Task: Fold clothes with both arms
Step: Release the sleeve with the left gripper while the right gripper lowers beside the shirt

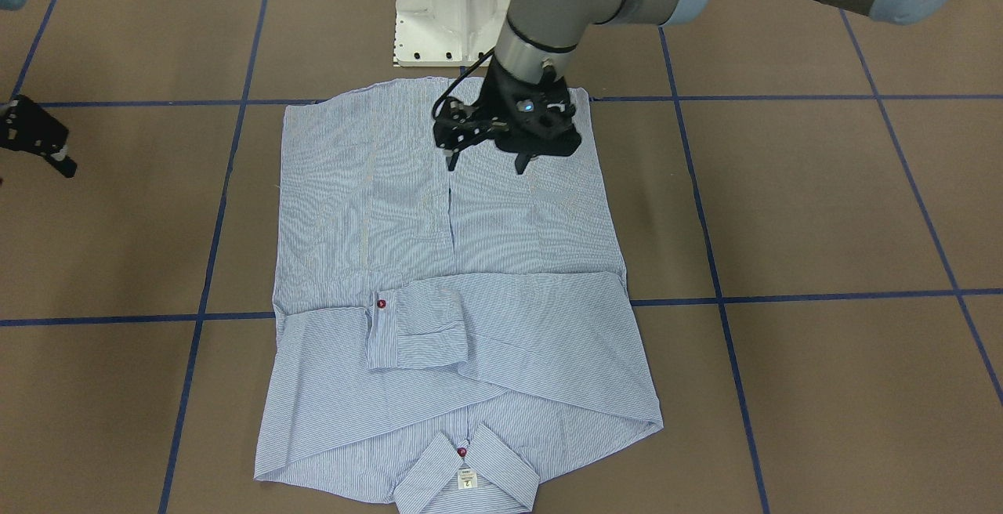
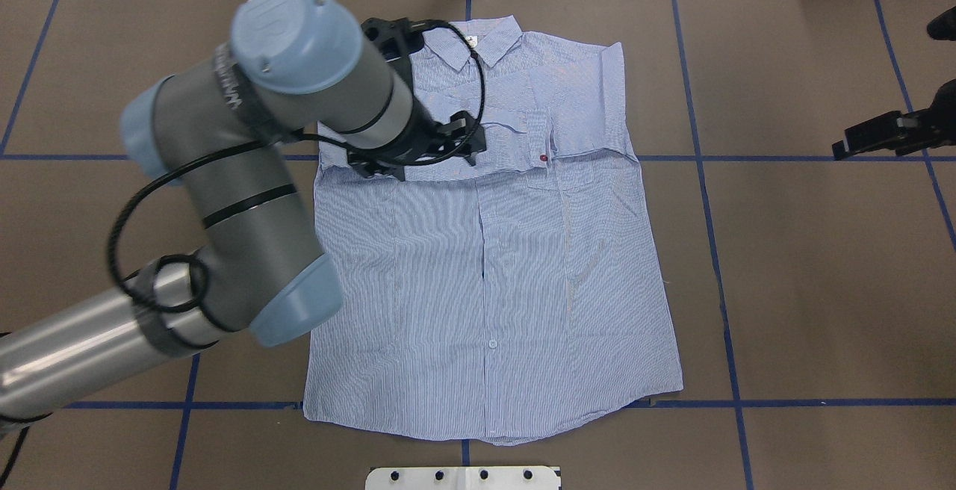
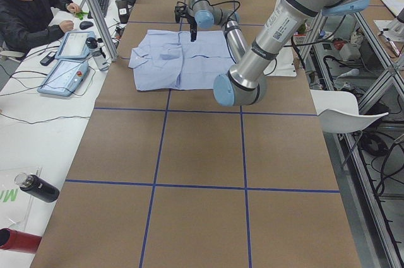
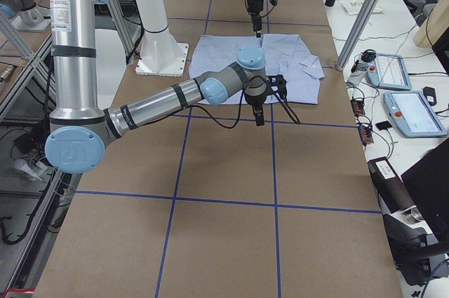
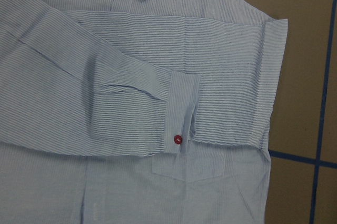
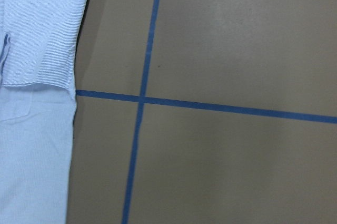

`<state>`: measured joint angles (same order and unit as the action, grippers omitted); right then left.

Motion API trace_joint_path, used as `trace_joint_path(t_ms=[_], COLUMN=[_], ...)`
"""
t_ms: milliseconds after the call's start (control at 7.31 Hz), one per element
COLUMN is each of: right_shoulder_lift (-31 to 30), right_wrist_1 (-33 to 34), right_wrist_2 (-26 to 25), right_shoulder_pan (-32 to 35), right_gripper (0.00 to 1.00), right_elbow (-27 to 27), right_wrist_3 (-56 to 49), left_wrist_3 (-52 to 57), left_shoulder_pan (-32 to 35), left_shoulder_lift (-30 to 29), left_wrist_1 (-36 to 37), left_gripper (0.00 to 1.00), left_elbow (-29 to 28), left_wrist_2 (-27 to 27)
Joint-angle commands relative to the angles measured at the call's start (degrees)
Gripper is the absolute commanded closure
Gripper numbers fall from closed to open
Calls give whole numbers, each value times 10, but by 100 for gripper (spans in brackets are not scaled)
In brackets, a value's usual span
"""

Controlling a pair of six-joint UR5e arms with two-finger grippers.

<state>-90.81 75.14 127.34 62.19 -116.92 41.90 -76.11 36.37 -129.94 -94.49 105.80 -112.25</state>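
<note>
Hovering my left gripper [image 1: 486, 165], fingers apart, over the flat shirt [image 1: 470, 240], hem nearest the pedestal base [image 1: 447, 20], I risk a one-layer pinch dragging the folded sleeves [image 1: 415, 326] loose; the right gripper [image 2: 848, 145] is wide open.

The shirt [image 1: 509, 232] is light blue with fine white stripes; its cuff button [image 1: 382, 304] is red, and the collar label [image 1: 466, 479], at six o'clock in the front-facing view, white. Blue lines [image 1: 783, 297] grid the brown table [image 1: 823, 208].
</note>
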Motion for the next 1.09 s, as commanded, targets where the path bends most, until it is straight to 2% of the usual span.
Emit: trace_joint_path(t_ms=[0, 137, 273, 547, 684, 820, 957], right_shoulder_lift=[-6, -26, -51, -59, -59, -59, -59], right_wrist_1=[-9, -10, -9, -9, -9, -9, -9], right_wrist_2=[-78, -106, -149, -269, -297, -299, -299], right_shoulder_pan=[-125, -170, -219, -328, -356, -360, -361], right_gripper=[1, 1, 1, 1, 0, 0, 0], right_elbow=[-69, -104, -134, -141, -141, -141, -140], right_wrist_3=[171, 219, 261, 338, 354, 356, 356], left_wrist_3=[18, 18, 16, -5, -39, -76, -93], left_shoulder_pan=[-11, -26, -42, -79, -119, -159, -175], left_shoulder_lift=[124, 170, 219, 330, 345, 345, 341], left_wrist_1=[0, 0, -10, -139, -157, -160, -162], left_gripper=[0, 0, 0, 0, 0, 0, 0], left_elbow=[124, 169, 202, 210, 208, 187, 160], left_wrist_2=[4, 5, 41, 77, 121, 163, 167])
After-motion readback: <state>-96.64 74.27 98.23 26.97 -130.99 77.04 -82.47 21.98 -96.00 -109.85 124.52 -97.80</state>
